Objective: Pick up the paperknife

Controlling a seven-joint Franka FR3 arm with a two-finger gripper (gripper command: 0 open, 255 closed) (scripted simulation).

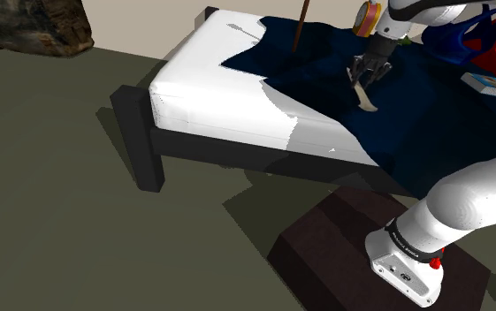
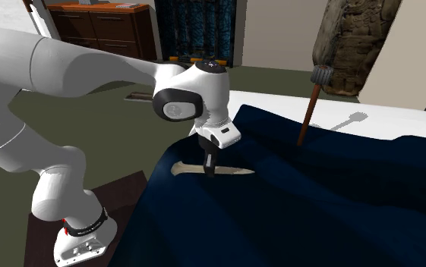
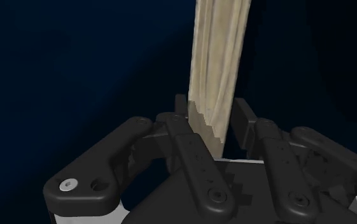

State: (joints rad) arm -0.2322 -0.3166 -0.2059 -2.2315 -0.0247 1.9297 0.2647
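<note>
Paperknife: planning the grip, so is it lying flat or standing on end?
Lying flat: the paperknife stretches its pale length across the dark blue blanket, the claw astride its middle.

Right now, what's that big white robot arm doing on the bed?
The white robot arm is reaching over the bed to pick up a pale paper knife. Its black gripper is down on the knife, fingers pinching its middle. The knife lies flat on the dark blue blanket, not yet lifted.

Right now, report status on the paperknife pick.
Gripper shut on the paperknife. Knife level, down at the dark blue blanket. Upright brown stick stands apart, not in the way.
</note>
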